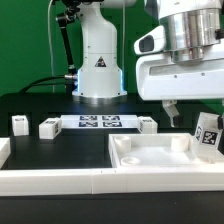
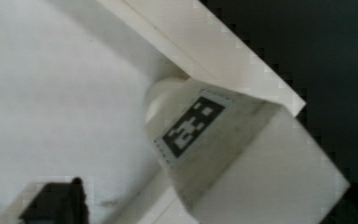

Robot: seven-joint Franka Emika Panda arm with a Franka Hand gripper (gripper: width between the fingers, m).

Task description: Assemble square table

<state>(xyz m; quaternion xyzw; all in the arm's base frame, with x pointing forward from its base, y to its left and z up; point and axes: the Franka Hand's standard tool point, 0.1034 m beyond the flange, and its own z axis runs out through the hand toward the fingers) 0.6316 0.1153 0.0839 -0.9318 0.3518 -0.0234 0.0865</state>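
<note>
- The white plastic square slab with a raised rim [image 1: 150, 152] lies on the black desk [image 1: 60, 148], on the exterior view's right, just behind the long low white border wall [image 1: 50, 180].
- One small white blocky leg with a black-and-white tag [image 1: 208, 136] stands at the slab's near right corner, against the rim; the wrist view shows it close [image 2: 220, 150].
- The pincer [image 1: 190, 114] hangs just above that leg, jaws spread wide, holding nothing; one dark finger [image 2: 51, 200] shows beside the leg.
- Three more white legs [image 1: 48, 127] sit apart on the desk, beside the marker board [image 1: 100, 122].
</note>
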